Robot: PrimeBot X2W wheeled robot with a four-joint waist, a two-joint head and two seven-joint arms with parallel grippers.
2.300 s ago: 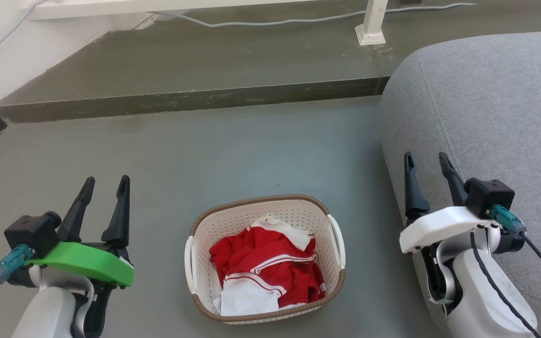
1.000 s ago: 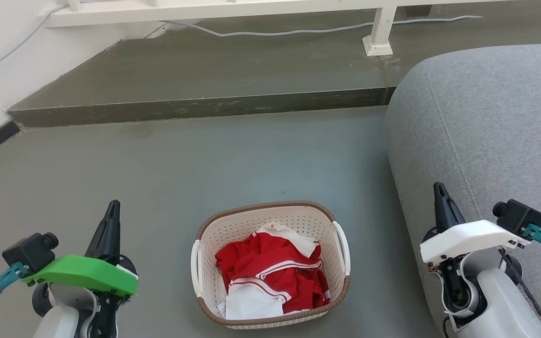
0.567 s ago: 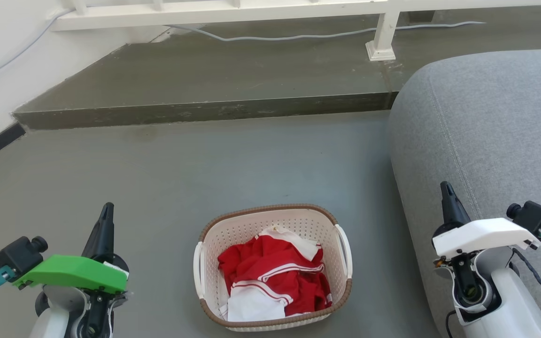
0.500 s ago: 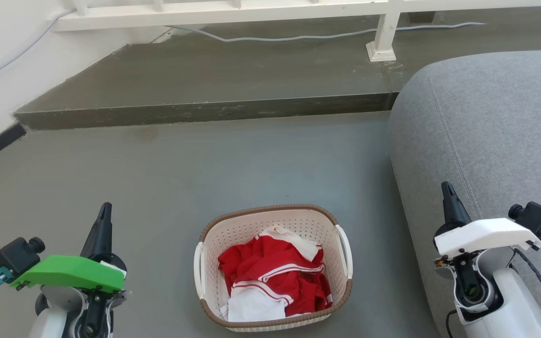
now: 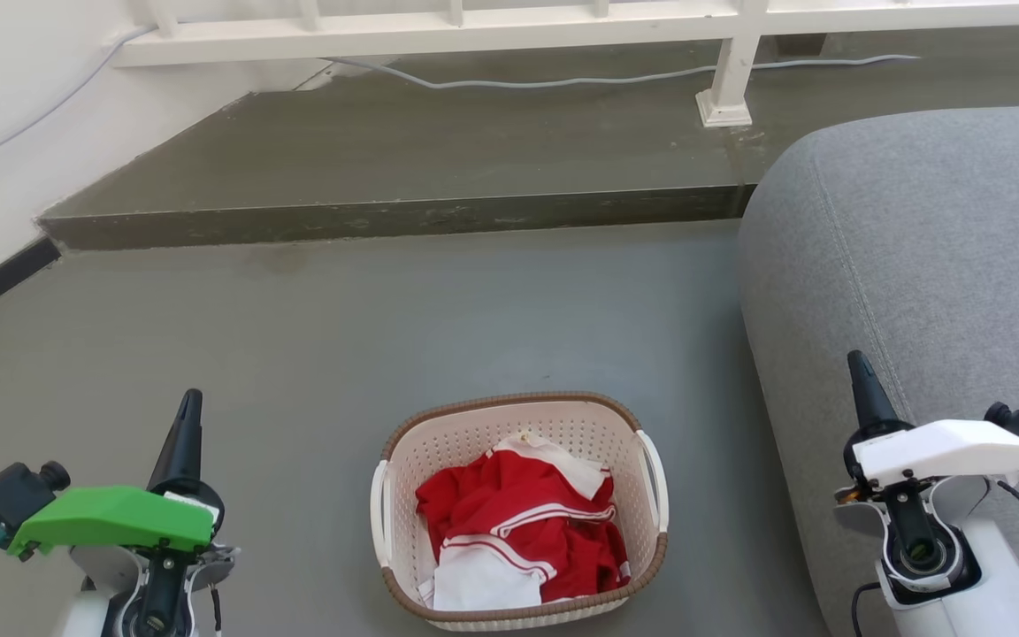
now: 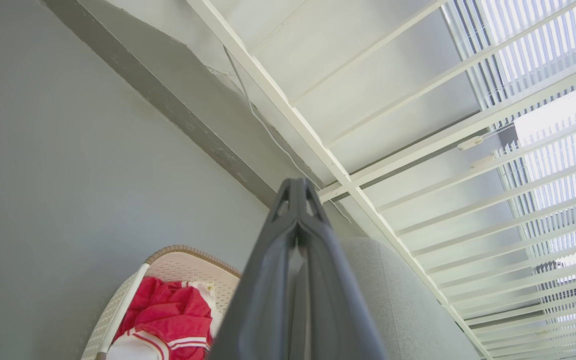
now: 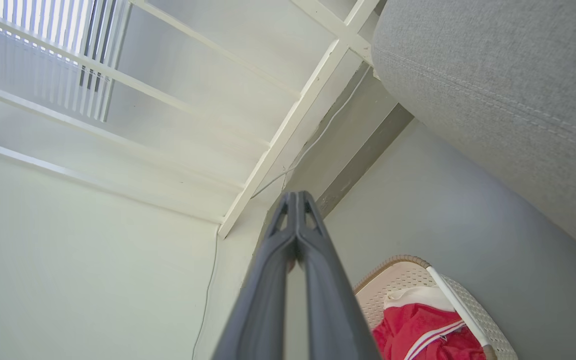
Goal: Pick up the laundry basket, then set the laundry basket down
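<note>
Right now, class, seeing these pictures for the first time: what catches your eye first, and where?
The red and white clothes heaped in the laundry basket, on the grey floor low in the head view's middle. The left gripper and right gripper flank it, shut, touching nothing; a grey sofa bulks at the right.

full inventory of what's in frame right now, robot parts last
laundry basket: 1, cream-white with brown rim, on the floor between the grippers
clothes: crumpled pile, red and white, inside the laundry basket
sofa: 1, grey fabric, right side
floor: grey, under the laundry basket
step: 1, dark grey, raised, beyond the floor
railing: 1, white, along the far side of the step
cable: 1, grey, lying on the step below the railing
left gripper: 1, dark fingers, green cover, lower left, shut, holding nothing
right gripper: 1, dark fingers, white cover, lower right, shut, holding nothing
</note>
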